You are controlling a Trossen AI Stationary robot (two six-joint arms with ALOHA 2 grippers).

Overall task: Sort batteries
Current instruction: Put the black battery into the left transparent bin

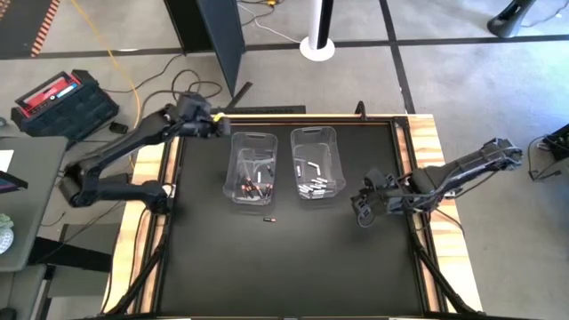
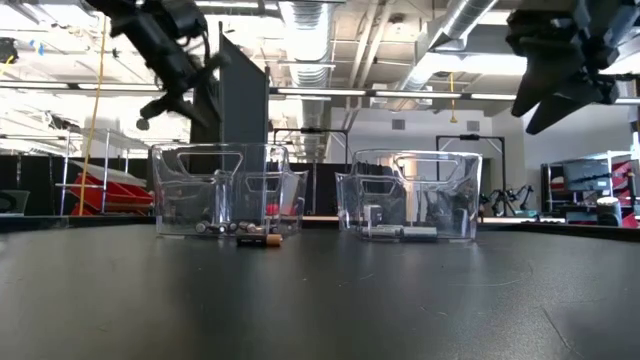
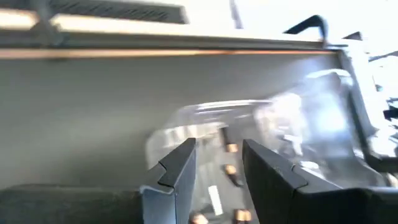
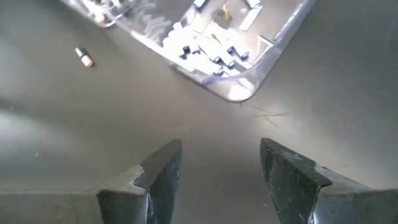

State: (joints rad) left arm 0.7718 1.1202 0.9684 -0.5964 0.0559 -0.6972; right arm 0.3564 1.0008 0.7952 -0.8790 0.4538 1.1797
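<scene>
Two clear bins stand side by side mid-table. The left bin (image 1: 252, 166) (image 2: 220, 195) holds dark batteries with red and copper marks; the right bin (image 1: 317, 162) (image 4: 211, 43) holds white and silver ones. One dark, copper-ended battery (image 1: 269, 218) (image 2: 260, 240) (image 4: 84, 57) lies alone on the mat, just near of the left bin. My left gripper (image 1: 220, 126) (image 3: 217, 149) hangs open above the left bin's far-left corner. My right gripper (image 1: 364, 209) (image 4: 219, 149) hovers open over bare mat, right of and nearer than the right bin.
A black mat (image 1: 293, 267) covers the table inside a wooden frame (image 1: 425, 133). Mat shows bare on the near half and between the right bin and my right gripper. In the low view both arms hang well above the bins' rims.
</scene>
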